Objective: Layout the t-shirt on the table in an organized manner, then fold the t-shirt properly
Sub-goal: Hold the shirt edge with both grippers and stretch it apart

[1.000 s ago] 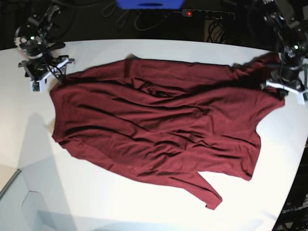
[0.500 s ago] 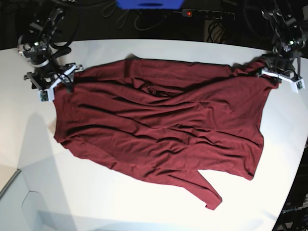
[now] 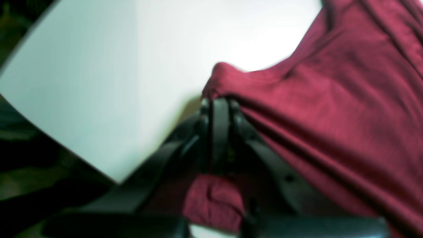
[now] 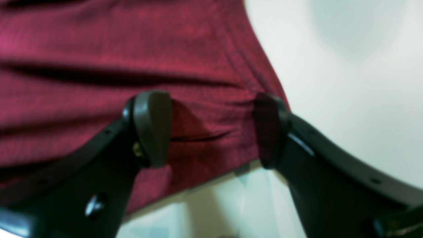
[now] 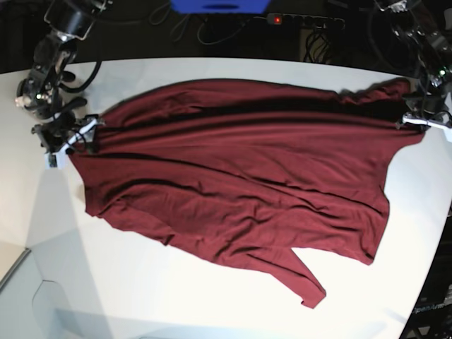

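T-shirt (image 5: 240, 176) lies spread on the table (image 5: 212, 304), stretched between the two arms but wrinkled and skewed, so layout is only partly done, folding not begun. At its left-hand corner the right gripper (image 4: 211, 129) straddles the hem, jaws wide, pinching nothing. On the far side the left gripper (image 3: 216, 109) is clamped on the cloth. No writing readable.

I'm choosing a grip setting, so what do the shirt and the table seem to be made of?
The shirt looks like thin, soft knit fabric, matte maroon: it drapes in long wrinkles and shows a fine ribbed weave in the right wrist view. The table looks like a hard, smooth white top, perhaps laminate or plastic, with a soft sheen and faint reflections.
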